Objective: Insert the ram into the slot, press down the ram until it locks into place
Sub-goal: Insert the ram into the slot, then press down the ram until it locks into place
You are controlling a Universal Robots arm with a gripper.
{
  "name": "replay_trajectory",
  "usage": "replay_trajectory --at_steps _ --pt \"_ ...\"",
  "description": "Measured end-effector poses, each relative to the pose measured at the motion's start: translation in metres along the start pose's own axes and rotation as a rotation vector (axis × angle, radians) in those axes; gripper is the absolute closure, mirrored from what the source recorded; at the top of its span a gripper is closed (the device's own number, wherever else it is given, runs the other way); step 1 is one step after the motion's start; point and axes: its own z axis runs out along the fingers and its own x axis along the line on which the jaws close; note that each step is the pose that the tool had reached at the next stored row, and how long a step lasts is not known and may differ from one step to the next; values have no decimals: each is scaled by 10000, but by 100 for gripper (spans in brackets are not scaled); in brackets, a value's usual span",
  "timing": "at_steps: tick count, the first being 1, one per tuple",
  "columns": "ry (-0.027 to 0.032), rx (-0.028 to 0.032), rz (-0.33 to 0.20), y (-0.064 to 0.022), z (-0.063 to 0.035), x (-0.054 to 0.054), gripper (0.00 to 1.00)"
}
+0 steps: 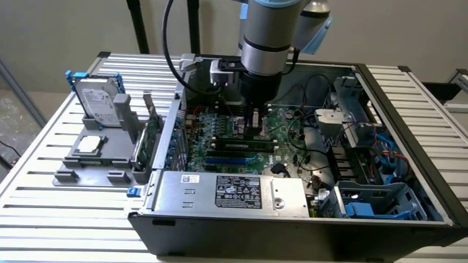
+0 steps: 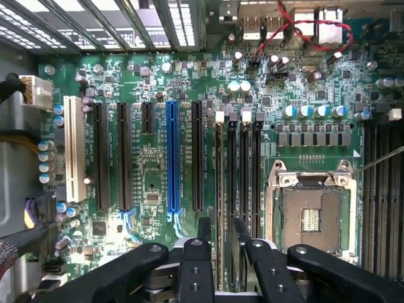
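Observation:
The ram (image 1: 241, 144) is a thin green stick standing on edge in the black slot (image 2: 219, 120) on the motherboard; in the wrist view the ram (image 2: 219, 189) shows edge-on as a narrow strip. My gripper (image 1: 255, 129) hangs straight down over the ram's middle, its tips just above or touching the top edge. The gripper (image 2: 222, 222) is open. Its two black fingers (image 2: 205, 237) stand a little apart on either side of the ram's line without closing on it. Whether the pale end clips have snapped in is unclear.
Parallel black memory slots (image 2: 245, 177) lie right beside the ram, then the CPU socket (image 2: 312, 218). A blue slot (image 2: 172, 158) and black expansion slots sit on the other side. The power supply (image 1: 234, 192), cables and drive cage (image 1: 380, 200) crowd the case. A hard drive (image 1: 98, 101) stands on a grey fixture outside.

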Motion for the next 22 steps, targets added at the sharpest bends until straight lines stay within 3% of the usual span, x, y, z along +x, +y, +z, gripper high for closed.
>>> replay_trajectory --at_steps 2,4,6,22 --pt "-1 0 0 0 -3 0 75" --pt "-2 0 0 0 -3 0 87" --pt "-1 0 -1 0 -3 0 89" --pt "-1 0 0 0 -4 0 89"
